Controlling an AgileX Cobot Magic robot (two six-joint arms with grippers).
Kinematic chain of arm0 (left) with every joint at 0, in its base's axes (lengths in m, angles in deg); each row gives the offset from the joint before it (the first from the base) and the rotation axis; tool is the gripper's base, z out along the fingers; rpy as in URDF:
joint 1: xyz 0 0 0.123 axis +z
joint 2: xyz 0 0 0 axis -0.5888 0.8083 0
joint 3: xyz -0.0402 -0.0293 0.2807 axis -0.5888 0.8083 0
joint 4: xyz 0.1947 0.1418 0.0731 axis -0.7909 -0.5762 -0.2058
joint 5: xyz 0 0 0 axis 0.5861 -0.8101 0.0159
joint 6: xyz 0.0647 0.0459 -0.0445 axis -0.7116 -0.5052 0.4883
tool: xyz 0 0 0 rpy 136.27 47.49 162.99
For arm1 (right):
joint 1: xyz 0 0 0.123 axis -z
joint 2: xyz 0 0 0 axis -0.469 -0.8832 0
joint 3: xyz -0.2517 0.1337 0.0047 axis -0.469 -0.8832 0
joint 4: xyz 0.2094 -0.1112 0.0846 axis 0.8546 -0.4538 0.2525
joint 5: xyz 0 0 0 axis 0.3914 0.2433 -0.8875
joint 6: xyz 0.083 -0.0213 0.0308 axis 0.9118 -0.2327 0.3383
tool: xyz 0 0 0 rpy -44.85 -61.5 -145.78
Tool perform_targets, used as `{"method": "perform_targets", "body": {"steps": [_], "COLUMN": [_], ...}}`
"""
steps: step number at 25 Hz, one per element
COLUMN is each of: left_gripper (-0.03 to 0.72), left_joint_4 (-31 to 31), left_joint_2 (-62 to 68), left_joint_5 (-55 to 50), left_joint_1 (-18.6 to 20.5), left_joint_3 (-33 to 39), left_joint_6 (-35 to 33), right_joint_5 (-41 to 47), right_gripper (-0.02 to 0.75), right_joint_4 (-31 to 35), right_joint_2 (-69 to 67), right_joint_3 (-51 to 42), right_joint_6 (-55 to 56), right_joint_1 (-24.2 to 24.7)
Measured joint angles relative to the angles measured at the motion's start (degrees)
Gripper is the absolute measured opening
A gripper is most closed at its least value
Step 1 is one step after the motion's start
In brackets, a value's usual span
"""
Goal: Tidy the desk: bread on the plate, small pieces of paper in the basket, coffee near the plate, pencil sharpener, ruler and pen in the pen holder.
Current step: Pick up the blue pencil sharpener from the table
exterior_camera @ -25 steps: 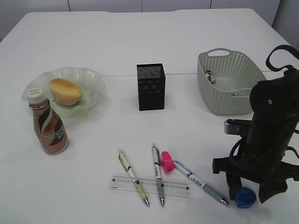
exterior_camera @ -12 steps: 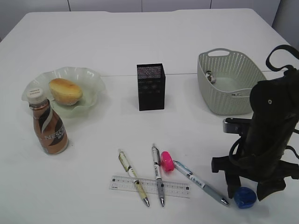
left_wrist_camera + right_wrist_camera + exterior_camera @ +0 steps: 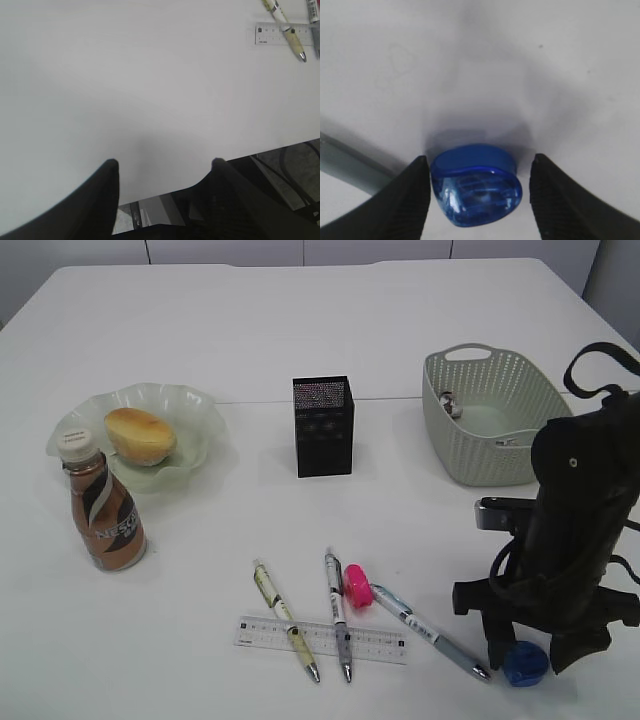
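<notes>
A blue pencil sharpener (image 3: 475, 185) lies on the white desk (image 3: 300, 330) at the front right (image 3: 525, 663). My right gripper (image 3: 480, 158) stands open astride it; the left finger is almost against it and the right finger stands apart. A pink sharpener (image 3: 358, 585), three pens (image 3: 337, 615) and the clear ruler (image 3: 265, 633) lie at front centre. The black mesh pen holder (image 3: 323, 427) stands mid-desk. The bread (image 3: 140, 435) sits on the green plate (image 3: 195, 405), with the coffee (image 3: 105, 515) beside it. My left gripper (image 3: 164, 162) hangs open over bare desk.
The grey-green basket (image 3: 490, 455) stands at the back right, behind my right arm, with a small crumpled piece (image 3: 450, 403) inside. A grey pen tip (image 3: 345, 160) lies just left of my right gripper. In the left wrist view the desk's front edge runs under the fingers.
My right gripper has stayed in place around the blue sharpener. Nothing on the desk has moved.
</notes>
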Motion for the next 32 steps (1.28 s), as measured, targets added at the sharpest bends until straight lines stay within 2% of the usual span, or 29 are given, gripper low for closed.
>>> {"method": "perform_targets", "body": {"steps": [32], "left_gripper": [0.415], "left_joint_4": [0.1], "left_joint_2": [0.0], "left_joint_5": [0.0], "left_joint_1": [0.0], "left_joint_3": [0.0], "left_joint_6": [0.0], "right_joint_5": [1.7], "right_gripper": [0.487], "right_joint_4": [-1.7], "right_joint_2": [0.0], "right_joint_3": [0.0], "right_joint_6": [-10.7], "right_joint_1": [0.0]}}
